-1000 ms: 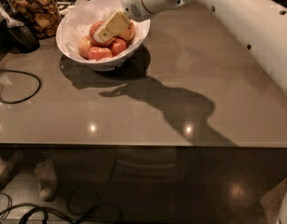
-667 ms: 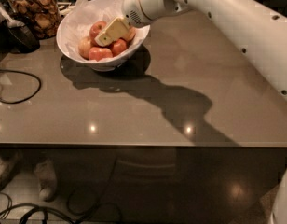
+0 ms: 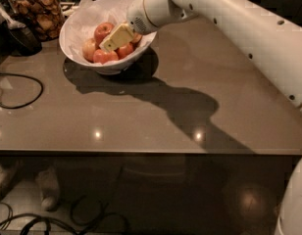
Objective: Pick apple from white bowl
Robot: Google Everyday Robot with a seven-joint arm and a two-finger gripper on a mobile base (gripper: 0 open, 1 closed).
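In the upper left of the frame, the white bowl (image 3: 110, 67) sits on the brown table (image 3: 156, 126). It's got crumpled white paper (image 3: 81, 19) inside & a few apples on top of that. The big red apple (image 3: 104, 31) lies near the middle of the bowl, toward the back. A yellow-ish apple (image 3: 89, 48) is to its left. Two small red apples (image 3: 105, 57) sit at the front, low in the bowl.

The gripper (image 3: 113, 40) is yellow-tan & hangs inside the bowl, tilted down to the left. Its tip is just in front of the big red apple & over the small ones. It's spread, but can't tell if it touches any fruit. The white arm (image 3: 224, 18) comes in from the right side of the frame, up top.

A glass jar (image 3: 37, 11) w/ brown snacks stands left of the bowl, near the top edge. A black cord (image 3: 23, 84) loops on the table at the left. The arm's dark shadow (image 3: 185, 106) falls across the table's middle.
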